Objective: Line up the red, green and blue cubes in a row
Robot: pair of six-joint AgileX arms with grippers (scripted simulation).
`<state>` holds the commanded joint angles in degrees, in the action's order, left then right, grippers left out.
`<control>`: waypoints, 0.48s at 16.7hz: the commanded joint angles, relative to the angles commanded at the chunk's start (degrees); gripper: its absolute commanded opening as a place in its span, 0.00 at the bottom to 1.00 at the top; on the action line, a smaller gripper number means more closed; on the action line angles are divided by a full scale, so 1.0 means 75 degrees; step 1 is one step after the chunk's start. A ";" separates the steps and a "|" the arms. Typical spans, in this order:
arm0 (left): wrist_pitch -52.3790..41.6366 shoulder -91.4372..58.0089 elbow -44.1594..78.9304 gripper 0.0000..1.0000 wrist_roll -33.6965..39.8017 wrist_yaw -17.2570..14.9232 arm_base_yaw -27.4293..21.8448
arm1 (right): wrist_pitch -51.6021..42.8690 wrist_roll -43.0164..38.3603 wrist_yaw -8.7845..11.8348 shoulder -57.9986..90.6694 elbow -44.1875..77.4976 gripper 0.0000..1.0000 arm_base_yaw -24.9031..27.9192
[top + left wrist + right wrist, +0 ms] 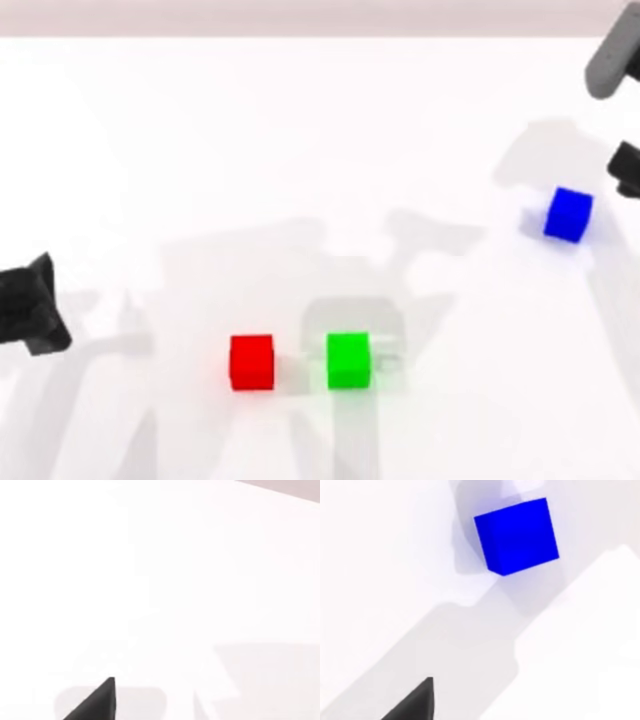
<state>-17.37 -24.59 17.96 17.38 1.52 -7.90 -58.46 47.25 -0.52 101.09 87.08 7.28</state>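
The red cube [251,362] and the green cube [348,360] sit side by side near the front middle of the table, a small gap between them. The blue cube [568,214] lies apart at the right, farther back; it also shows in the upper middle of the right wrist view [516,536]. My right gripper [628,170] hovers at the right edge just beside the blue cube, open and holding nothing; one dark fingertip [420,702] shows. My left gripper [35,300] is drawn back at the left edge, open and empty, with one fingertip [102,702] over bare table.
The white table [320,150] carries only the three cubes. Its far edge [300,30] runs along the top of the top view. The grey link of my right arm [612,60] reaches in at the back right corner.
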 joint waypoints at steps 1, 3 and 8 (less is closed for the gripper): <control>0.0374 0.0595 -0.0480 1.00 -0.0365 -0.0027 0.0231 | -0.0376 0.0311 0.0002 0.0707 0.0616 1.00 0.0047; 0.1033 0.1570 -0.1255 1.00 -0.1024 -0.0081 0.0602 | -0.1017 0.0854 0.0010 0.1953 0.1723 1.00 0.0124; 0.2182 0.3100 -0.2283 1.00 -0.2180 -0.0187 0.1153 | -0.1907 0.1664 0.0035 0.3800 0.3453 1.00 0.0221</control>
<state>-1.01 -1.35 0.84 1.03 0.12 0.75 -72.76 59.72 -0.25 129.59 112.98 8.94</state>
